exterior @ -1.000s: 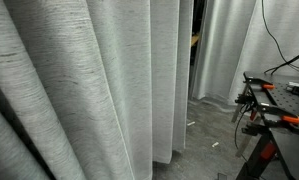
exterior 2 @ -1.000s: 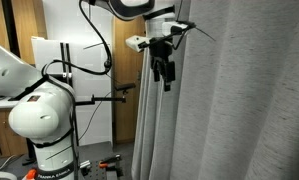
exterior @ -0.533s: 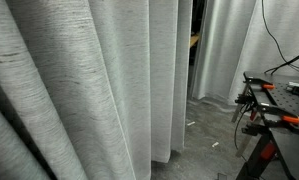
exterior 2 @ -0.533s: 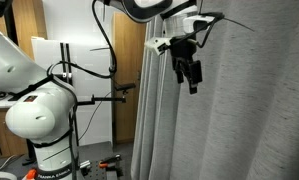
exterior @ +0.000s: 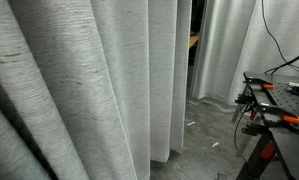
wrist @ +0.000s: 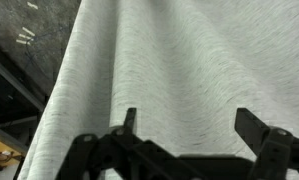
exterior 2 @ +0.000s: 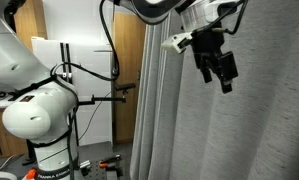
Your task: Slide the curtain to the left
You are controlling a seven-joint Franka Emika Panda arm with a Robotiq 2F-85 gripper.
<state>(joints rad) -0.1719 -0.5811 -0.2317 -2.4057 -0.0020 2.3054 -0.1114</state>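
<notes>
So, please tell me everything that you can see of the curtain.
The curtain is light-grey woven cloth with fine horizontal streaks, hanging in deep vertical folds to the floor. It fills most of both exterior views. The open hand is in front of it; whether it touches the cloth cannot be told.

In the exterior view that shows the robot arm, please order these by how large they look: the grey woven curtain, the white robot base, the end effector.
1. Grey woven curtain
2. White robot base, though it may stand nearer the camera
3. End effector
</notes>
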